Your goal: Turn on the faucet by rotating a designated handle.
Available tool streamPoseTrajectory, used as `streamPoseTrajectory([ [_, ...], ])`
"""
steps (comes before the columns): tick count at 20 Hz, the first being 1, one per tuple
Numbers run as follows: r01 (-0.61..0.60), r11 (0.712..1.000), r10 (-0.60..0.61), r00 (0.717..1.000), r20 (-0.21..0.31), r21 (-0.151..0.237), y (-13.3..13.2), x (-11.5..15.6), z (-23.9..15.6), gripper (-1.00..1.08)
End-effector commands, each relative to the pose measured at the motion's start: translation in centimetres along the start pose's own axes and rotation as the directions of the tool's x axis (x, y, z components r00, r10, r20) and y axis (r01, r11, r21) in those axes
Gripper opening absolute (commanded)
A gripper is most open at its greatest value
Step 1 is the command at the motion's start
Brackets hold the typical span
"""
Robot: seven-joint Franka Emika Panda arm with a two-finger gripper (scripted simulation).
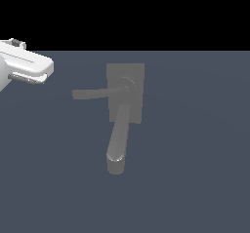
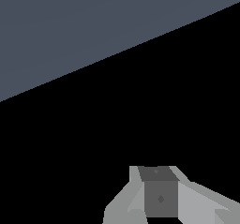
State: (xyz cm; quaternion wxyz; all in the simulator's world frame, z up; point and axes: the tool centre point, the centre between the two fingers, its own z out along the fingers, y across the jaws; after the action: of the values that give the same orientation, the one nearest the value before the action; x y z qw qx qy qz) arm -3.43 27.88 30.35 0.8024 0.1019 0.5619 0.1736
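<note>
Dull grey faucet [image 1: 125, 93] lies on the flat blue-grey surface, its flat rectangular base plate farthest from the viewer. Thick rounded spout extends toward the viewer, ending in a blunt tip. Thin straight grey bar handle [image 1: 95, 93] projects from a small round hub toward the exterior view's left, nearly level.

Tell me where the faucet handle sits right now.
In the exterior view, the handle sticks out from the hub on the faucet base plate toward that view's left, above the spout. The wrist view does not show it.
</note>
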Motion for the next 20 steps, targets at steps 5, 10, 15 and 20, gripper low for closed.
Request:
streamPoseTrajectory([
  [5, 0.151, 0.987, -0.141, 0.980, -0.137, 0.060, -7.2, 5.2, -1.7, -1.00],
  [10, 0.220, 0.972, -0.199, 0.959, -0.199, 0.088, -10.9, 7.1, -2.7, -1.00],
  [15, 0.259, 0.959, -0.226, 0.942, -0.248, 0.112, -13.4, 8.5, -3.9, -1.00],
  [20, 0.289, 0.947, -0.237, 0.924, -0.299, 0.143, -15.9, 10.1, -5.5, -1.00],
])
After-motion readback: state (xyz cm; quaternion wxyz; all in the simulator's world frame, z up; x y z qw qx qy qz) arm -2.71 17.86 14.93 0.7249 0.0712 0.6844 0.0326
